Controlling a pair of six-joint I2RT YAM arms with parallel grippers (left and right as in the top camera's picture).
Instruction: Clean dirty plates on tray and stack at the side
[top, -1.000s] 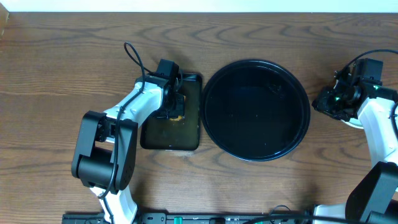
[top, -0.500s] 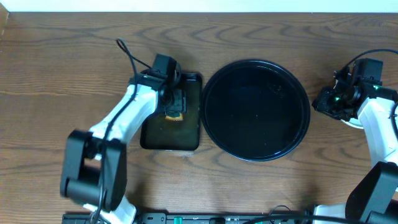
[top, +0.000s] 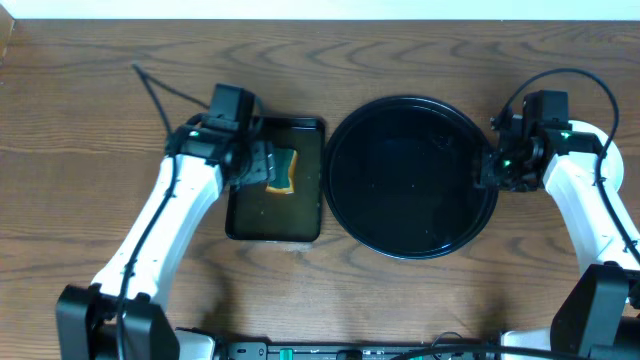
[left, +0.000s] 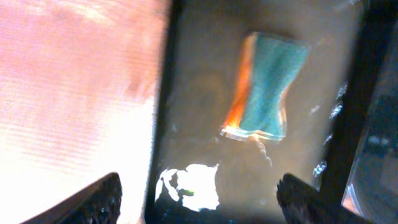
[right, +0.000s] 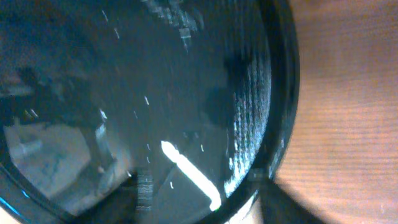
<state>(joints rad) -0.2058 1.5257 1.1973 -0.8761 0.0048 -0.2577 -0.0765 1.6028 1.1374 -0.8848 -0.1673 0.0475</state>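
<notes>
Both moved: my left gripper (top: 258, 163), spread, leaves the sponge (top: 283, 172) left of the tray (top: 410, 101), wiping seemingly done; my right gripper (top: 497, 168), spread empty, overhangs its right rim.

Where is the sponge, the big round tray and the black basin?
Sponge (left: 266, 87): left wrist view, on its green face.
Tray (top: 410, 185): overhead view, on its bare glossy floor.
Basin (top: 275, 218): overhead view, on its bare floor below the sponge.
</notes>
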